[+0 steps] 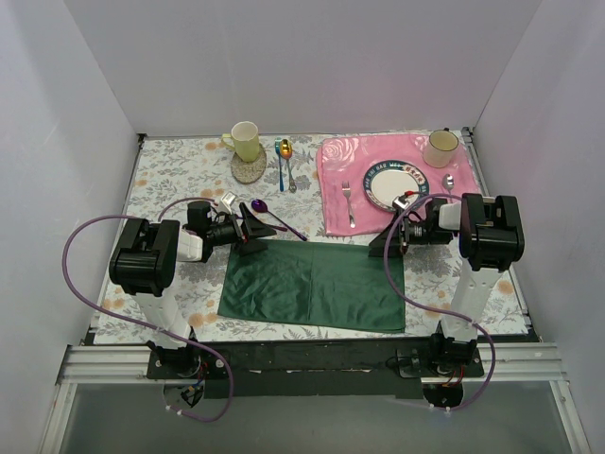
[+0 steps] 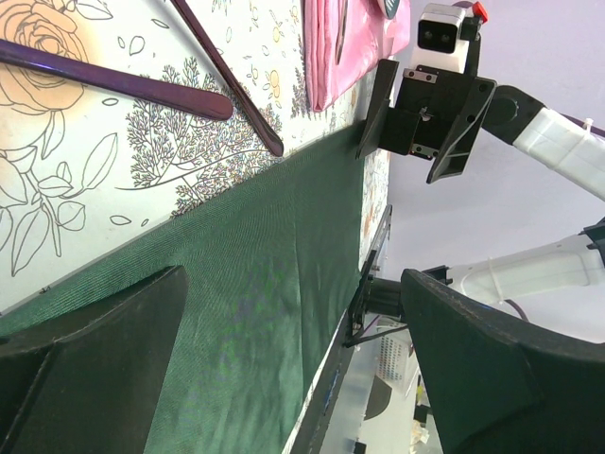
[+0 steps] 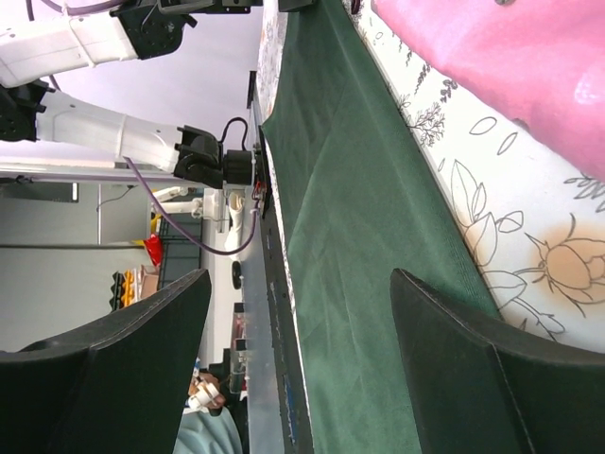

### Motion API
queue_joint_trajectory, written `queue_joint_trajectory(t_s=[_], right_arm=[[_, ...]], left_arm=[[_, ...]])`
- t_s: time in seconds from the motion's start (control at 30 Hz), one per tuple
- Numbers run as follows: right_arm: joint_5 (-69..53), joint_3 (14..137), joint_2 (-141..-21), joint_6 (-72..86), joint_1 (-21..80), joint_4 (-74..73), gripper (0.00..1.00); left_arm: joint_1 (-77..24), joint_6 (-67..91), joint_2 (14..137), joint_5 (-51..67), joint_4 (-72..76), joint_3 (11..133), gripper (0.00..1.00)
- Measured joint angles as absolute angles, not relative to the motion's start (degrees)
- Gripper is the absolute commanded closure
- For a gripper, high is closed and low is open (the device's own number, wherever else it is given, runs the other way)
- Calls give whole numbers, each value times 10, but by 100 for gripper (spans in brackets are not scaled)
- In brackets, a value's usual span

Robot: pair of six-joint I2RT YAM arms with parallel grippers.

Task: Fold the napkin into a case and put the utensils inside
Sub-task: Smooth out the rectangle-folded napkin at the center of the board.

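The dark green napkin [image 1: 312,284] lies flat on the near middle of the table, with a crease down its centre. My left gripper [image 1: 253,236] is open and empty over its far left corner; my right gripper [image 1: 383,248] is open and empty over its far right corner. The left wrist view shows the napkin [image 2: 255,284] between its fingers [image 2: 85,359]. The right wrist view shows the napkin [image 3: 359,236] too. The purple spoon [image 1: 279,222] lies just beyond the napkin's far edge. Its thin handle [image 2: 227,76] shows beside a second, broader purple handle [image 2: 113,80] whose head is out of frame.
A pink rose placemat [image 1: 331,184] at back right holds a plate [image 1: 397,180], a silver fork [image 1: 349,203], a silver spoon [image 1: 448,182] and a cup [image 1: 440,147]. A yellow cup [image 1: 247,140] on a coaster and blue and gold spoons [image 1: 285,163] stand at the back.
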State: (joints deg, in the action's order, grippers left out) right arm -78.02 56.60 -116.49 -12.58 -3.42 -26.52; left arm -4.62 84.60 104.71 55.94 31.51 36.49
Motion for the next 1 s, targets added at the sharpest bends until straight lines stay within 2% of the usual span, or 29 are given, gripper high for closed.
queue_joint_trajectory(t_s=[0.4, 0.63, 0.77, 1.0], right_arm=[[-756, 587, -1171, -201, -53, -356, 17], [-705, 602, -1162, -249, -60, -404, 33], [-677, 602, -1106, -248, -56, -411, 40], [-632, 588, -1012, -146, 6, -327, 58]], left_arm=[[-46, 845, 1047, 561, 315, 365, 2], [-51, 809, 1028, 566, 285, 379, 2], [-68, 773, 979, 563, 247, 415, 2], [-192, 770, 952, 539, 260, 463, 2]])
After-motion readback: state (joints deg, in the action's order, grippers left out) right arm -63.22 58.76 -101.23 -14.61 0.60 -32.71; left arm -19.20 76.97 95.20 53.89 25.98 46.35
